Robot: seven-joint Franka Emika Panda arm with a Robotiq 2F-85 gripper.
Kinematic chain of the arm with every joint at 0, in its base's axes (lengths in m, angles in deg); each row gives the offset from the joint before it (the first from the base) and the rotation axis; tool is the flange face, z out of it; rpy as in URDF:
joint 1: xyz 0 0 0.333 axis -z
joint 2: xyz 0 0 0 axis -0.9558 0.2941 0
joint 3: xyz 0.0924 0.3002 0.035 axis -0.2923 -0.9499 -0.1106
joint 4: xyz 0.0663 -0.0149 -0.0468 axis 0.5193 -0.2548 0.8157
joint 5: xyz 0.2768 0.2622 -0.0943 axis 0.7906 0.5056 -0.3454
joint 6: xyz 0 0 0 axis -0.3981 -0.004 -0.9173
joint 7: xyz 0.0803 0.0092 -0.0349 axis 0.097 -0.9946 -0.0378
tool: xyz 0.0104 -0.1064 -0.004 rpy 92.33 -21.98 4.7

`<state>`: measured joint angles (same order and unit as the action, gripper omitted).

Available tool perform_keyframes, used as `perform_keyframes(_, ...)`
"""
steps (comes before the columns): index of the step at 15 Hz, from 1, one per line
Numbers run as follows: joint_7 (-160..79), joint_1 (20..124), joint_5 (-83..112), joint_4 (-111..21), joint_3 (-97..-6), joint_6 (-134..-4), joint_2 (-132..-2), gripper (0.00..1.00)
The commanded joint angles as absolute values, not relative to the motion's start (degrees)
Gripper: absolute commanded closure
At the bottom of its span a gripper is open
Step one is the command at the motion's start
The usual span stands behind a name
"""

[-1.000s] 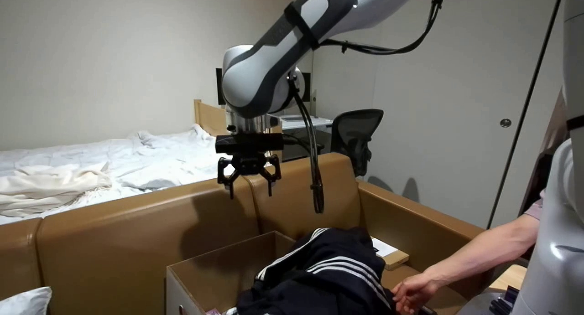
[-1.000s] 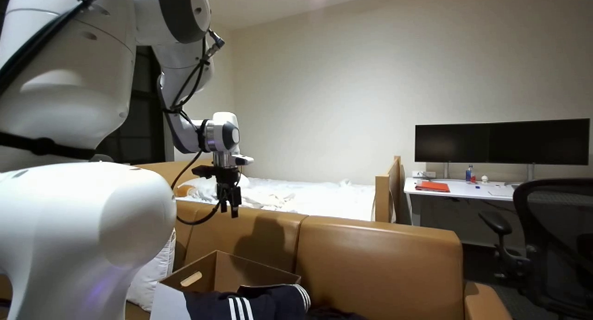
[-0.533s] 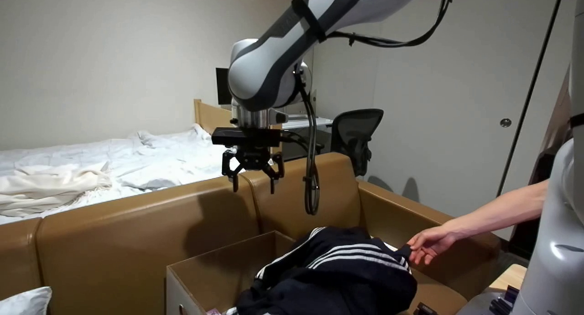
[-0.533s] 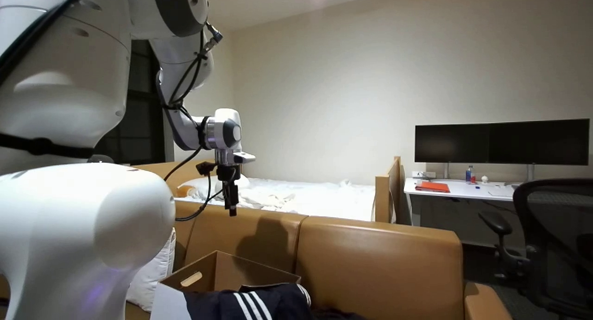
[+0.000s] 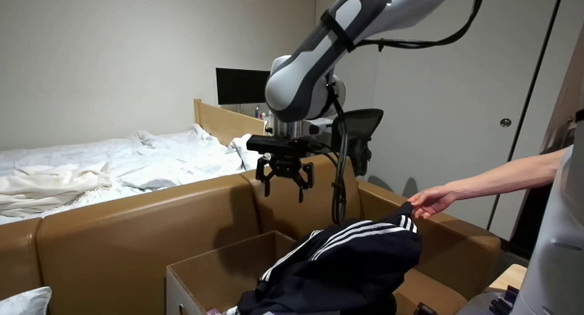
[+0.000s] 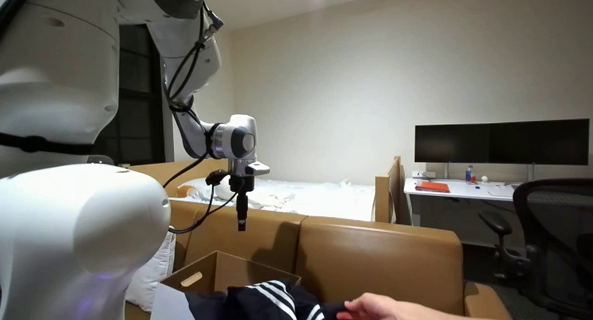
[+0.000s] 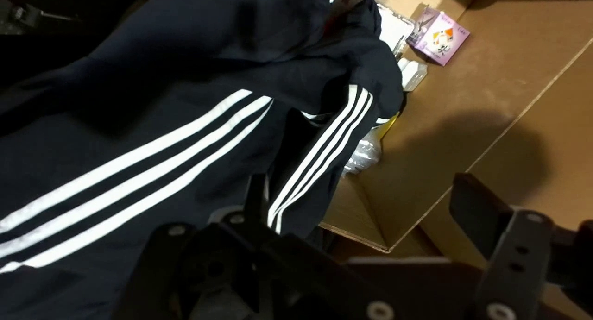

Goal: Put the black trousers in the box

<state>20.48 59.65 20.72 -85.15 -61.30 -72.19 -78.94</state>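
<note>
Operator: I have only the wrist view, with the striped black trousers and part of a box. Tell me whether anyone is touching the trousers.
Observer: Yes. In both exterior views a person's hand holds up one end of the trousers.
Operator: I can't judge height from here. Tell me whether the jaws touch them.
Observer: No. In both exterior views there is clear space between the jaws and the trousers below.
Operator: Then I'd better wait for that hand to let go before I lower.
</note>
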Motion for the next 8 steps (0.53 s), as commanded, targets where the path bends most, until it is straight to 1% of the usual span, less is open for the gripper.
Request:
perform_keyframes(1, 19.42, 62.3, 24.46, -92.75, -61.24, -76.47, -83.45, 0.0)
perform_keyframes(8, 16.35, 65.45, 29.51, -98.42, -60.09, -79.93, -85.38, 0.0)
